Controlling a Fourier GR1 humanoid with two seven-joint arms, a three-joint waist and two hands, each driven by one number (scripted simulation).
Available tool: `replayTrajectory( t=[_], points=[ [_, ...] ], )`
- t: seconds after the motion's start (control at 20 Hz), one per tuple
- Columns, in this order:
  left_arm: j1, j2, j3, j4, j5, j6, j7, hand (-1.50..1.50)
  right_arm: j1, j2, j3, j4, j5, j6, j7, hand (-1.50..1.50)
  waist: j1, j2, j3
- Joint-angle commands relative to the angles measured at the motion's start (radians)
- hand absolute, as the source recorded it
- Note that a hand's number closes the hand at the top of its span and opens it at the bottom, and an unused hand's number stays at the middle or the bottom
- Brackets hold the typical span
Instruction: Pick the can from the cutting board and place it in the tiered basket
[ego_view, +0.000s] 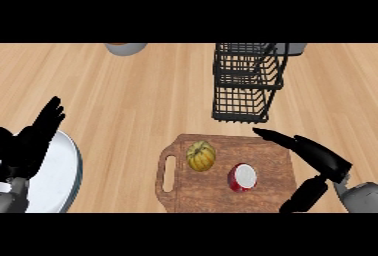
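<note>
We see the can (243, 177) lying on the cutting board (221, 192) just left of our right hand (317, 157), whose fingers are spread and hold nothing, with the tiered basket (245, 82) beyond on the worktop (133, 95).

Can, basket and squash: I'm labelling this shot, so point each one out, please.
can (242, 177), head view, on its white top.
basket (240, 102), head view, on its front wire wall.
squash (200, 155), head view, on its middle.
</note>
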Motion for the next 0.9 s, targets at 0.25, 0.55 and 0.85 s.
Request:
replayTrajectory(
  t=[0.25, 0.55, 0.85],
  points=[
    [0.087, -0.040, -0.023, 0.077, -0.019, -0.007, 0.023, 0.00, -0.190, 0.042, 0.020, -0.022, -0.104, 0.130, 0.298, -1.50, -0.011, 0.008, -0.015],
    [0.116, -0.014, 0.007, 0.035, -0.005, -0.025, 0.049, 0.00, -0.217, 0.015, 0.053, -0.020, -0.137, 0.220, 0.429, -1.50, -0.009, 0.004, -0.014],
    [0.159, -0.046, 0.011, 0.087, -0.028, -0.040, -0.033, 0.00, -0.214, -0.006, 0.050, -0.060, -0.112, 0.210, 0.522, -1.50, -0.021, 0.004, -0.015]
  ],
)
